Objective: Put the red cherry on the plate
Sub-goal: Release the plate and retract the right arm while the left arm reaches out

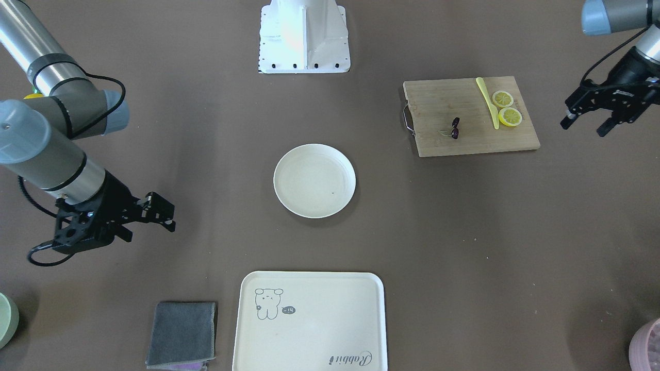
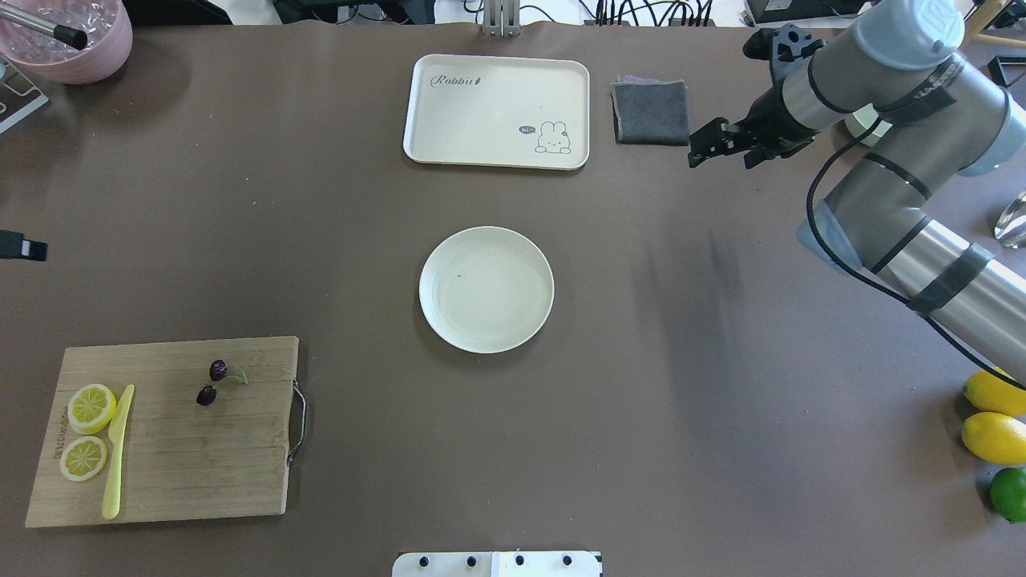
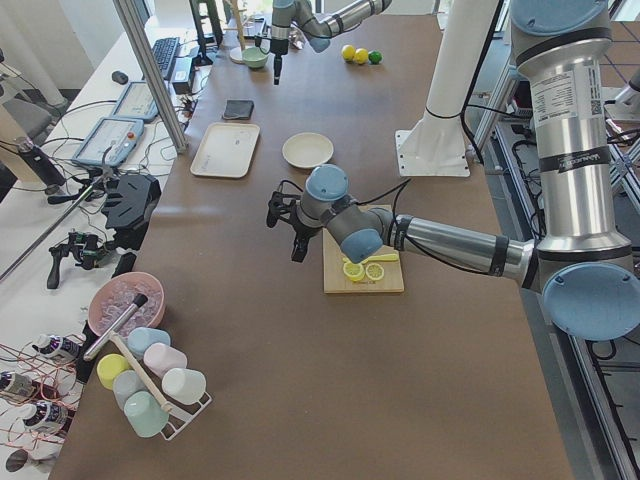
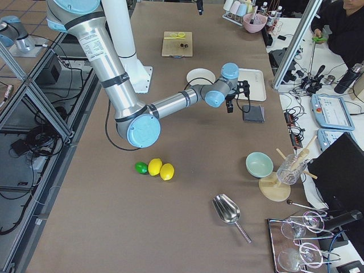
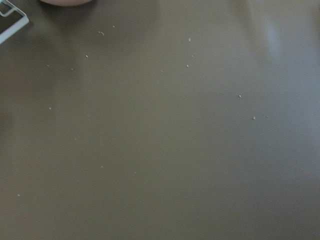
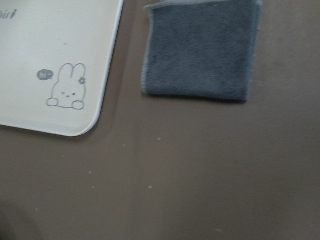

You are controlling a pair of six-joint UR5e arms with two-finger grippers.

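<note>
Overhead exterior: cherry (image 2: 217, 370) lies on the board (image 2: 184, 457), toward its handle end, well apart from the plate (image 2: 486, 320).
Plate: mid-desk (image 2: 681, 401).
Left fingers (image 1: 604, 128): spread apart, holding nothing, above the desk beside the board.
Right fingers (image 1: 164, 212): spread apart, holding nothing, near the cloth (image 2: 651, 112).

Looks like a robotics lab, not a kitchen. Has two industrial arms, a left arm (image 3: 450, 240) and a right arm (image 4: 176, 101), mounted on a white pedestal (image 1: 304, 41) at the brown table (image 2: 721, 401). Fenced along the far edge by aluminium posts (image 3: 152, 70), with teach pendants (image 4: 329, 107) and loose cables (image 3: 28, 362) on the bench beyond. Carries kitchenware: cutting board (image 2: 168, 449), tray (image 2: 497, 96), cup rack (image 3: 150, 388).
</note>
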